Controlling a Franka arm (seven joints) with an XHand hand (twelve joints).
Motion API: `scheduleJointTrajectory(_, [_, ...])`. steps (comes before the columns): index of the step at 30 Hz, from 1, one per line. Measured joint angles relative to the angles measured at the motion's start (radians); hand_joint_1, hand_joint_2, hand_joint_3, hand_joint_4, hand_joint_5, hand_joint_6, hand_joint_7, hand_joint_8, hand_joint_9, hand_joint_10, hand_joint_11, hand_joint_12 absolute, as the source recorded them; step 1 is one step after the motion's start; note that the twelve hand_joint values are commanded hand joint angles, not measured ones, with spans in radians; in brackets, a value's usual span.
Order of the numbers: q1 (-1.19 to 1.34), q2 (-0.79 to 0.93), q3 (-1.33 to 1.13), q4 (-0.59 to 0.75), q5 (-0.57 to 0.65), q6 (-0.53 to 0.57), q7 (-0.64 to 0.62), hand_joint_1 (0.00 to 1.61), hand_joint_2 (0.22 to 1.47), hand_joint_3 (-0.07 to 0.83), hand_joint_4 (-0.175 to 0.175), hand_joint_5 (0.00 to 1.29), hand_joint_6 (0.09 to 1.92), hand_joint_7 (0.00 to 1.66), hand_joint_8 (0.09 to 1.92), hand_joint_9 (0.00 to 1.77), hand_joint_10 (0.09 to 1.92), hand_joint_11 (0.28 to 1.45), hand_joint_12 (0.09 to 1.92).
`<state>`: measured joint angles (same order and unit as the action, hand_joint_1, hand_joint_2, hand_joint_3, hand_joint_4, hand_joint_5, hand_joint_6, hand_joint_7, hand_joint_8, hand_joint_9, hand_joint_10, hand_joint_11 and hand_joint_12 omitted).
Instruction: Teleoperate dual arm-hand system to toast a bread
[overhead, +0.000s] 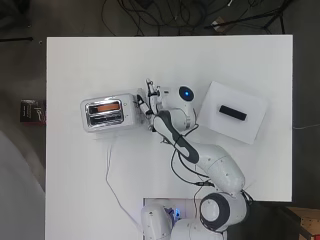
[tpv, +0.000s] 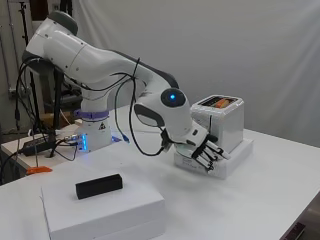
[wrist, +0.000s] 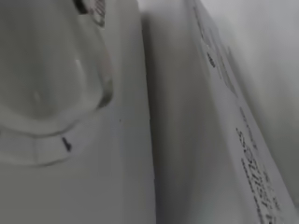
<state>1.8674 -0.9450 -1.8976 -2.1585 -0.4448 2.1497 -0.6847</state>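
Bread already sits in one slot of the toaster, showing as an orange-brown strip near the top; in the side view it peeks just above the slot. The toaster stands on a low white box toward the left half of the table, well in from every edge, its cord trailing toward the near edge. Just to its right, the hand is at the toaster's end face, fingers loosely extended and pointing down beside the face, holding nothing; whether they touch the lever cannot be told. Farther right, a black block lies on a white platform near the right edge.

Judged from this, the slice is light, dry and crumbly and needs no more handling. The thing to work is the lever on the end face: stiff, small and probably smooth, best pressed straight down with a fingertip. The toaster looks light enough to slide or tip on its box under a skewed push.
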Motion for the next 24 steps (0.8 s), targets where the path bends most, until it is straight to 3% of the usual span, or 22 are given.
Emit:
scheduleJointTrajectory(1, [0.005, -0.002, -0.011, -0.006, -0.013, 0.001, 0.009, 0.64, 1.24, 0.000, -0.147, 0.21, 0.09, 0.80, 1.68, 1.03, 1.74, 0.62, 1.52])
scheduleJointTrajectory(3, [0.009, 0.002, -0.022, -0.022, -0.044, -0.005, 0.033, 0.47, 1.24, 0.000, -0.151, 0.20, 0.09, 0.80, 1.78, 1.00, 1.85, 0.60, 1.68])
scheduleJointTrajectory(4, [0.003, 0.003, -0.019, -0.033, -0.049, -0.007, 0.036, 0.34, 1.22, -0.003, -0.153, 0.20, 0.09, 0.77, 1.77, 0.95, 1.80, 0.57, 1.62])
scheduleJointTrajectory(5, [-0.011, 0.005, -0.007, -0.042, -0.050, -0.011, 0.036, 0.23, 1.19, -0.006, -0.156, 0.19, 0.09, 0.75, 1.60, 0.89, 1.61, 0.54, 1.40])
scheduleJointTrajectory(6, [-0.030, 0.009, 0.017, -0.049, -0.052, -0.019, 0.039, 0.13, 1.17, -0.005, -0.156, 0.17, 0.09, 0.76, 1.29, 0.87, 1.29, 0.55, 1.08])
scheduleJointTrajectory(7, [-0.052, 0.015, 0.051, -0.053, -0.054, -0.032, 0.043, 0.08, 1.15, -0.003, -0.156, 0.18, 0.09, 0.80, 1.06, 0.90, 1.08, 0.58, 0.87])
scheduleJointTrajectory(8, [-0.074, 0.021, 0.091, -0.054, -0.055, -0.045, 0.045, 0.04, 1.14, -0.001, -0.157, 0.19, 0.09, 0.84, 1.18, 0.96, 1.23, 0.62, 1.09])
scheduleJointTrajectory(9, [-0.099, 0.030, 0.141, -0.052, -0.056, -0.060, 0.048, 0.02, 1.13, -0.001, -0.159, 0.18, 0.09, 0.78, 1.17, 0.91, 1.31, 0.59, 1.14])
scheduleJointTrajectory(11, [-0.169, 0.051, 0.270, -0.054, -0.064, -0.088, 0.059, 0.00, 1.09, -0.002, -0.115, 0.20, 0.09, 0.39, 0.49, 0.45, 0.61, 0.42, 0.52])
scheduleJointTrajectory(13, [-0.238, 0.075, 0.407, -0.044, -0.060, -0.127, 0.055, 0.00, 1.07, -0.001, -0.092, 0.23, 0.09, 0.30, 0.13, 0.34, 0.19, 0.39, 0.15])
scheduleJointTrajectory(15, [-0.335, 0.100, 0.573, -0.026, -0.040, -0.183, 0.045, 0.00, 1.06, -0.001, -0.091, 0.24, 0.09, 0.29, 0.09, 0.33, 0.09, 0.38, 0.09])
scheduleJointTrajectory(24, [-0.999, 0.169, 1.328, -0.046, 0.099, -0.337, -0.034, 0.00, 1.05, -0.003, -0.083, 0.30, 0.09, 0.28, 0.09, 0.33, 0.09, 0.34, 0.09])
